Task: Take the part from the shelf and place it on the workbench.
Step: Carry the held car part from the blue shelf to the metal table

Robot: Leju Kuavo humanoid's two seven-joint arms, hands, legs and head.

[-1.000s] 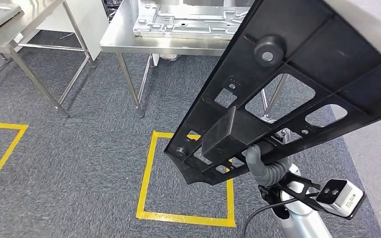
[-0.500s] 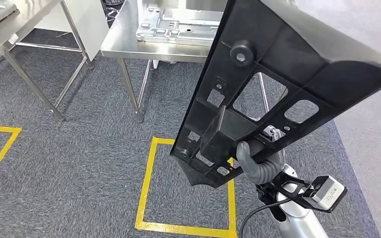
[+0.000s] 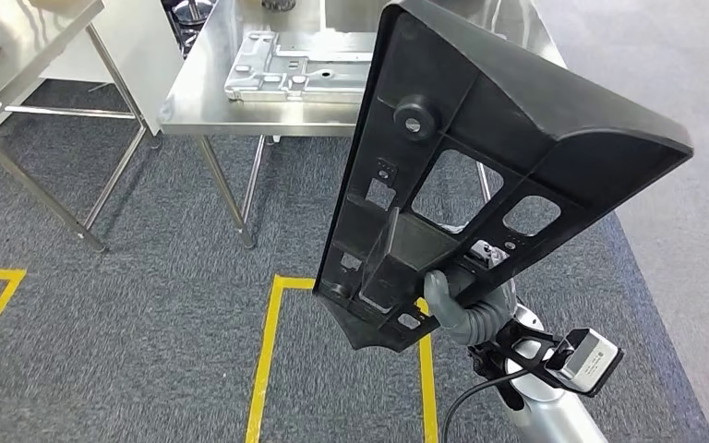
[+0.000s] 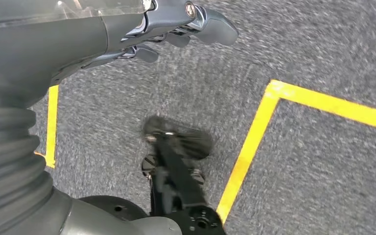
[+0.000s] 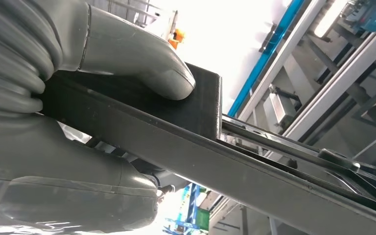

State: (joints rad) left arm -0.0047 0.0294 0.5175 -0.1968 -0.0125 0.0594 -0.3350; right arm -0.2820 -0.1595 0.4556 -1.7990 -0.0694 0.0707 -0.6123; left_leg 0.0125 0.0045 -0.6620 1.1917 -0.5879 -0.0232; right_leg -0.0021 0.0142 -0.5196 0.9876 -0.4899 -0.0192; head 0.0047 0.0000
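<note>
The steel workbench point(image 3: 240, 115) is seen ahead, with a metal plate point(image 3: 286, 69) lying on it. The black part point(image 3: 480, 175) is already off the shelf and is held in the air, gripped by the right hand point(image 3: 457, 305). The left hand point(image 4: 176, 29) hangs empty, fingers loosely apart. Placing is judged still left.

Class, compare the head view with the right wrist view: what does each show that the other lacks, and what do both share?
Head view alone: the steel workbench with a grey metal plate on it, grey carpet and yellow floor tape. Right wrist view alone: a blue beam overhead against bright light. Both: the right hand gripping the black part, its thumb over a raised block.
</note>
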